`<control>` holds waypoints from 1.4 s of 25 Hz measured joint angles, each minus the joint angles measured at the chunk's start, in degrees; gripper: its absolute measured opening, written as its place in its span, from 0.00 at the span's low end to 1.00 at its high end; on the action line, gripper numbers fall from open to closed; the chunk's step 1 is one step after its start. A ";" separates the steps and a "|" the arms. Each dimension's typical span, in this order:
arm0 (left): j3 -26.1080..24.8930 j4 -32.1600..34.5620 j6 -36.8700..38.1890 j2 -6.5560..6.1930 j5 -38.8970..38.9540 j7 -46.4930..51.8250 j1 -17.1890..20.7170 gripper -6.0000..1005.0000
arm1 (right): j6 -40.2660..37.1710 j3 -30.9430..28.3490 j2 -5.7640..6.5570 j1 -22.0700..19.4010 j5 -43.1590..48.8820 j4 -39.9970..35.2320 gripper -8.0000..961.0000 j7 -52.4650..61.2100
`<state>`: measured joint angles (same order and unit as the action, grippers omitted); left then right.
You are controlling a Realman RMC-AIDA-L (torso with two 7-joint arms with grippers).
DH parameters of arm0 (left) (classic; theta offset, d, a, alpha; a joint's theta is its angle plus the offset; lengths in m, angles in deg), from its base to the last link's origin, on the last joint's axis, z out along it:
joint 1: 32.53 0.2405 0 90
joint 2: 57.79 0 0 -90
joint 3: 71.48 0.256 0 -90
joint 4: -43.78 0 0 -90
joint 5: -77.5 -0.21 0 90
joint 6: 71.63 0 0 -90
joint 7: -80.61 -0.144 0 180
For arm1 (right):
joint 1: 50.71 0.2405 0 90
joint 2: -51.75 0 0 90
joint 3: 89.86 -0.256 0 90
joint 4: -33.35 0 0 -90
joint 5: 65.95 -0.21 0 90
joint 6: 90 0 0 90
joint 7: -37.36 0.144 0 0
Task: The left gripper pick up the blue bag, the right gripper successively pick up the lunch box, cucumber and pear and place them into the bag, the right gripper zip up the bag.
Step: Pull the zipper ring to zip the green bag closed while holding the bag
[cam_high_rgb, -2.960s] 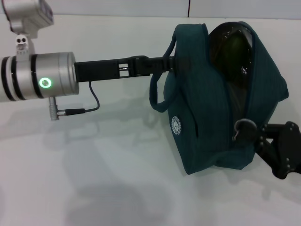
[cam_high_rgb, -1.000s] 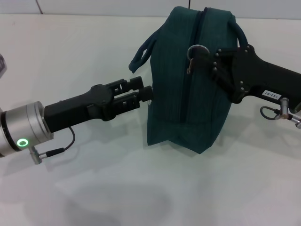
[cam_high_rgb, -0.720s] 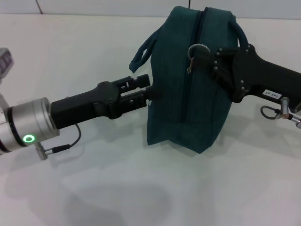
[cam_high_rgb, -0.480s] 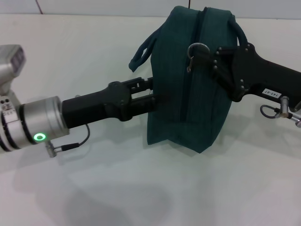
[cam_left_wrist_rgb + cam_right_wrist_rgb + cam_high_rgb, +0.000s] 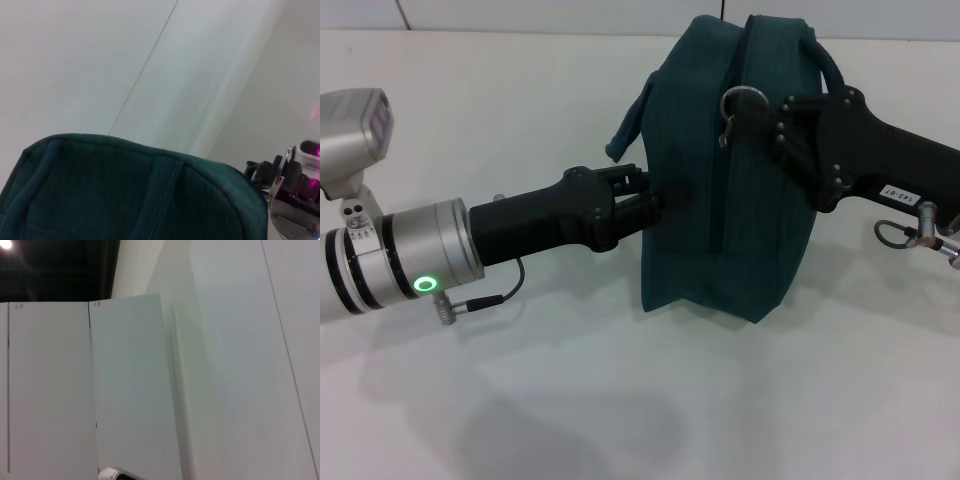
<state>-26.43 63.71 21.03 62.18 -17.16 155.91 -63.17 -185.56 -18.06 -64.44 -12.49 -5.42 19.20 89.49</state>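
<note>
White tabletop [image 5: 620, 400] filled the head view, with a pale wall at twelve o'clock. On it stood the blue bag [image 5: 720, 200], upright near the middle, its long side running from twelve o'clock down to six o'clock. Its zipper line ran along the top and down the near end, and it looked shut only up to the pull, but nothing inside could be seen. I could not tell from this moment what was packed in it. No lunch box, cucumber or pear lay out on the table. The left gripper [image 5: 655, 200] reached in from nine o'clock and pressed against the bag's side, just under a loop handle [image 5: 630, 125]; its jaws looked narrow, but I could not tell if they held any cloth. The right gripper [image 5: 760, 120] came in from three o'clock and sat right at the ring zipper pull [image 5: 742, 100], with its fingertips touching or nearly touching it. I could not tell if those jaws were closed on the ring. The right gripper was the nearer one to the pull. The zipping step was not yet done.
</note>
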 joint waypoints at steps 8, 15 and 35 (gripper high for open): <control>1.14 0.00 0.32 -0.04 -0.28 -1.11 -0.04 0.33 | -0.03 0.06 0.00 -0.06 -0.10 0.00 0.01 0.00; 4.30 0.13 0.40 -0.18 -0.39 -2.32 -0.14 0.21 | -0.47 -0.02 0.00 -0.07 -1.67 0.01 0.01 0.15; 10.27 1.31 4.79 -0.84 -1.99 -3.89 -0.08 0.07 | 2.65 -0.29 0.17 -0.81 -4.49 -0.07 0.01 5.18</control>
<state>-16.17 65.03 25.82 61.34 -19.15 152.02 -63.25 -182.92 -18.35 -64.27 -13.31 -9.91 19.13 94.67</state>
